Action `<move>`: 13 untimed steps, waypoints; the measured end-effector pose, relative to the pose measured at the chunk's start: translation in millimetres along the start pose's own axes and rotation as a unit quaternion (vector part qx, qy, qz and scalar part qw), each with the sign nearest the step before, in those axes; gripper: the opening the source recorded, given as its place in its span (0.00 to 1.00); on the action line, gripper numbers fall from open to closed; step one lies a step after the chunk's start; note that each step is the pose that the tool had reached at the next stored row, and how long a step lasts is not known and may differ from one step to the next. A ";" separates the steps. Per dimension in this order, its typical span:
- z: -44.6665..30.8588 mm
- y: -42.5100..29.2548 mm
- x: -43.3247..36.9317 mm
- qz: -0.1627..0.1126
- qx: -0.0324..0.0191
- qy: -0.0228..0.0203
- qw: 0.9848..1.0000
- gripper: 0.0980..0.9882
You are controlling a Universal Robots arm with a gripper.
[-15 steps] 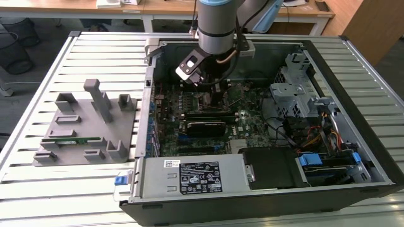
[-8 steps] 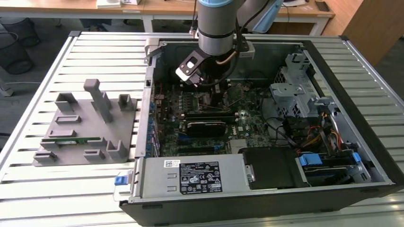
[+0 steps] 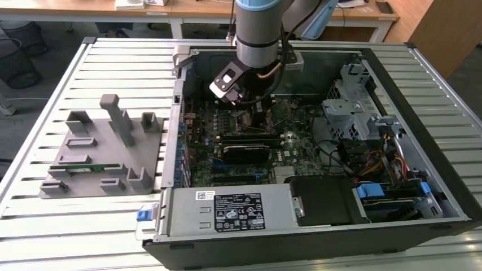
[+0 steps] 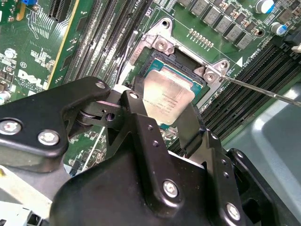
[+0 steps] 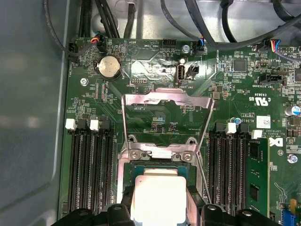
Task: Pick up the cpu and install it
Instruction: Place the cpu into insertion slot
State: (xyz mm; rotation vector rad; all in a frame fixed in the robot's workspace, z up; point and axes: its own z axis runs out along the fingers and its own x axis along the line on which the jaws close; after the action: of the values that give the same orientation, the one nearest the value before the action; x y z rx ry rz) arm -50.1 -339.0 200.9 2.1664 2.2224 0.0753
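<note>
The cpu (image 4: pixel 167 100), a flat square chip with a silver-grey top, sits between my gripper's (image 4: pixel 162 110) black fingers (image 4: pixel 134 108), right over the open socket (image 4: pixel 162 47) on the green motherboard. In the first wrist view the cpu (image 5: pixel 158 197) shows bright and square just below the socket's metal frame (image 5: pixel 160 154), with the hinged load plate (image 5: pixel 164 101) folded back. The fingers press on two opposite edges of the chip. I cannot tell whether it rests in the socket or hangs just above it. In the exterior view the gripper (image 3: pixel 252 110) reaches down into the computer case.
Memory slots (image 5: pixel 89 165) flank the socket, one holding a green stick (image 5: pixel 257 179). The thin socket lever (image 4: pixel 263 89) sticks out beside it. Case walls (image 3: pixel 180 113), a drive cage (image 3: pixel 350 107) and cables (image 3: pixel 376 164) surround the board. A grey fixture (image 3: pixel 101 152) stands at the exterior view's left.
</note>
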 end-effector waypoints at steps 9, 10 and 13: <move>4.6 -0.3 0.0 0.002 0.000 0.000 1.000 0.48; 5.0 -0.3 -0.1 0.002 0.000 0.000 1.000 0.48; 6.0 -0.5 -0.2 0.002 0.000 0.000 1.000 0.48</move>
State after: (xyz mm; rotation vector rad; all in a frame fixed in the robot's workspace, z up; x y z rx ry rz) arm -50.3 -339.2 194.8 2.1716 2.2172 0.0738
